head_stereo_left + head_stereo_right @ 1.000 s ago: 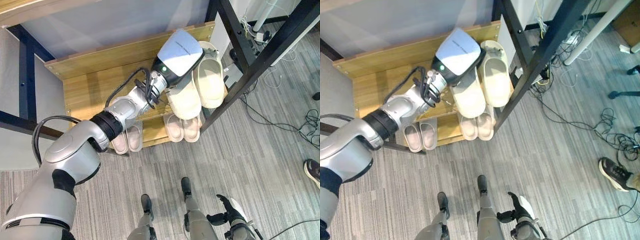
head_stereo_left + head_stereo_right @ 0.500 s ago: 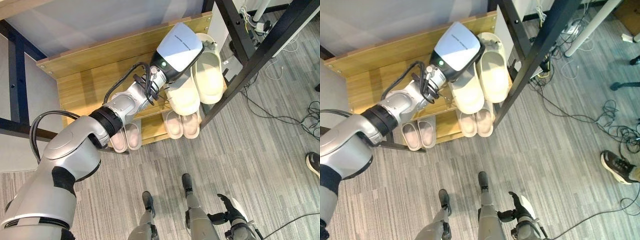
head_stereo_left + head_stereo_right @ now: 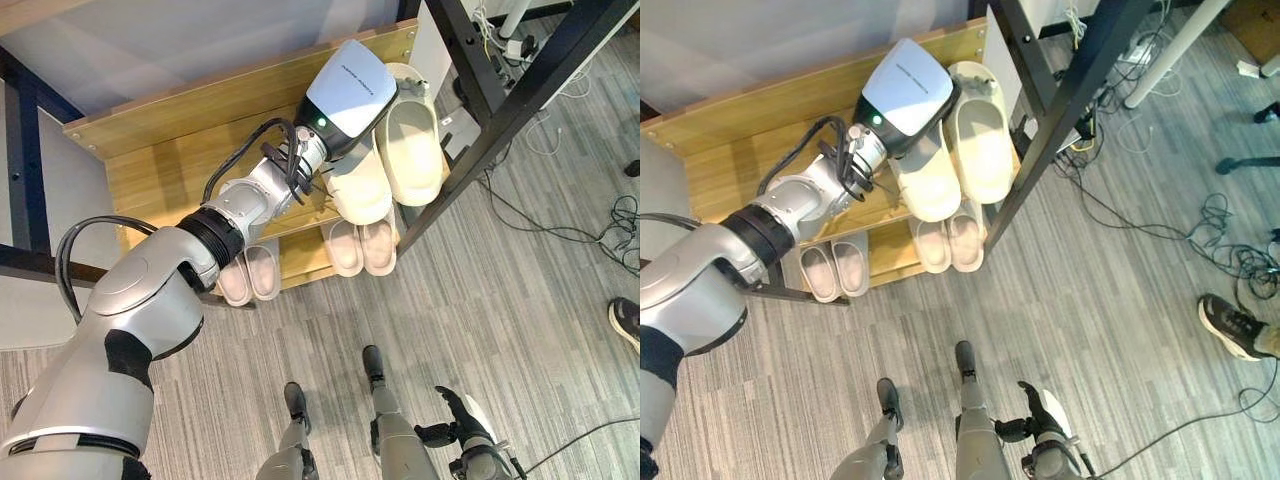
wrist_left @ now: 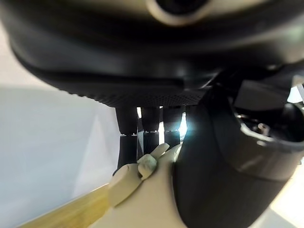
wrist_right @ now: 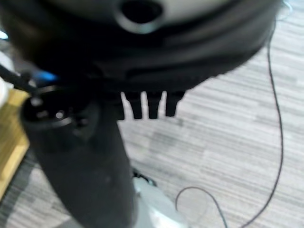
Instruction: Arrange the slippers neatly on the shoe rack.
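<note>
A wooden shoe rack stands ahead. On its upper shelf lie two cream slippers side by side. My left hand reaches over the left one. Its fingers go behind the slipper's edge and the thumb is in front, pinching it. The second cream slipper lies just to the right, at the shelf's end. On the lower shelf sit a pinkish pair and a beige pair. My right hand hangs low by my side, with fingers relaxed and holding nothing.
A black metal frame post slants past the rack's right end. Loose cables lie on the grey carpet to the right. A person's shoe shows at the right edge.
The camera has shifted a little. My left hand stays on the cream slipper on the upper shelf, with no clear move of the slippers.
</note>
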{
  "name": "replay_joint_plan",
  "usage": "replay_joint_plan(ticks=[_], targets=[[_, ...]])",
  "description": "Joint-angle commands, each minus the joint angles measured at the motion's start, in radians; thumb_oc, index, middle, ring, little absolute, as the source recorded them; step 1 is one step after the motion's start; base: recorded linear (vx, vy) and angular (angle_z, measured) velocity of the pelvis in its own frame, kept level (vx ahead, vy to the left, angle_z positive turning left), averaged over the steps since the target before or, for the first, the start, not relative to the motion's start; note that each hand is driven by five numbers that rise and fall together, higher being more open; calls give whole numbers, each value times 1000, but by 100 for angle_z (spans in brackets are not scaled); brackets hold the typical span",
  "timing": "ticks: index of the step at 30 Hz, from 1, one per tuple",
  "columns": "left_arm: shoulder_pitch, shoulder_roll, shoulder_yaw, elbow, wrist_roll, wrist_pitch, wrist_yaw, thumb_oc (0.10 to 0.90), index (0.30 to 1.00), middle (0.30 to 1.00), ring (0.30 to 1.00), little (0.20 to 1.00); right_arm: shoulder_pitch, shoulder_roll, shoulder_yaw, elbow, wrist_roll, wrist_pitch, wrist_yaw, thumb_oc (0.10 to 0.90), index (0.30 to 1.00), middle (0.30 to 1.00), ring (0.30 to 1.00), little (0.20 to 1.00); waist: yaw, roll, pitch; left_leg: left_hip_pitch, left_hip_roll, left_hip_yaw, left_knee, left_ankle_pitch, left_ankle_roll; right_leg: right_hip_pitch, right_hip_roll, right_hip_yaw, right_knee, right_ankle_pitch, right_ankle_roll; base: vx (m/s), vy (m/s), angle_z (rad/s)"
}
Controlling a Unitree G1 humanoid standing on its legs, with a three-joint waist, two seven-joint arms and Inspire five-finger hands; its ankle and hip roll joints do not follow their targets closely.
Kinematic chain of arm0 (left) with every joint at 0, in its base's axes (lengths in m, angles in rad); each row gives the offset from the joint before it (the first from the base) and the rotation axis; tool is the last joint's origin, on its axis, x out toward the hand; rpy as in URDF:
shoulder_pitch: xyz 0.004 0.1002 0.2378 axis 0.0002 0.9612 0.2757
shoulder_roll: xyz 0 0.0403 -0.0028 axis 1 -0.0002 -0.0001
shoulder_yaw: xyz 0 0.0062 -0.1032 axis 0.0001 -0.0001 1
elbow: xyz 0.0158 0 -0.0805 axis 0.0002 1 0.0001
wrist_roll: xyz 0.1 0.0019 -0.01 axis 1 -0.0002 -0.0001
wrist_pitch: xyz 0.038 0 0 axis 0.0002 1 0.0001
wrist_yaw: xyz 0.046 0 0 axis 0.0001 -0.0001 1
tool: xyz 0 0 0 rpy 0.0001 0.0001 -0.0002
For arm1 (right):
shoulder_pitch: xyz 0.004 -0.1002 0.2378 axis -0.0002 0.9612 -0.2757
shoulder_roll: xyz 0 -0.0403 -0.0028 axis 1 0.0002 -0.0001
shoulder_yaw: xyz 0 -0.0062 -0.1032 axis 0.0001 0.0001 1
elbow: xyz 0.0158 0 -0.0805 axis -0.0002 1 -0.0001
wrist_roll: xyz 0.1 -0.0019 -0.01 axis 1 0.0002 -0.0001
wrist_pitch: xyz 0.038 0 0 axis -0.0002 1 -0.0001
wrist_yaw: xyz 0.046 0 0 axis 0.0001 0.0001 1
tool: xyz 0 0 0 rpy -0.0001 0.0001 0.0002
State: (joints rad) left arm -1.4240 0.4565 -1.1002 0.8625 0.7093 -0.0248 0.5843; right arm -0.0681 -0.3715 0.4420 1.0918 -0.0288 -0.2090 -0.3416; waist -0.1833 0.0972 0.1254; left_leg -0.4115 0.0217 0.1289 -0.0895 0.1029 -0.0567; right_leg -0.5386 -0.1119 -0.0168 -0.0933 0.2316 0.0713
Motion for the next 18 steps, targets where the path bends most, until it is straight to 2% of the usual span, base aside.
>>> replay_joint_plan(ticks=[1,10,16,18], targets=[[-310,-3,31,92,5,27,85,400,300,300,300,300,-15,-61,-42,19,22,-19,-33,800,900,900,900,900,-28,46,27,-49,-22,-26,2,-46,2,41,-26,-9,6,-121,105,0,0,0],[-354,-38,-8,140,25,33,70,400,300,300,300,300,-36,-77,-58,38,24,-18,-45,800,900,900,900,900,-36,40,31,-60,-27,-14,2,-51,8,24,-30,1,6,-113,110,4,34,0],[-385,-27,-38,170,39,34,61,400,300,300,300,300,-43,-86,-69,43,32,-24,-45,800,900,900,900,900,-41,38,25,-65,-30,-12,2,-51,9,18,-33,-1,6,-109,112,1,24,-3],[-398,-23,-51,171,36,33,57,596,594,594,594,594,-44,-86,-68,45,33,-24,-43,800,900,900,900,900,-41,37,24,-69,-31,-13,2,-51,9,15,-35,-4,6,-107,113,0,0,0]])
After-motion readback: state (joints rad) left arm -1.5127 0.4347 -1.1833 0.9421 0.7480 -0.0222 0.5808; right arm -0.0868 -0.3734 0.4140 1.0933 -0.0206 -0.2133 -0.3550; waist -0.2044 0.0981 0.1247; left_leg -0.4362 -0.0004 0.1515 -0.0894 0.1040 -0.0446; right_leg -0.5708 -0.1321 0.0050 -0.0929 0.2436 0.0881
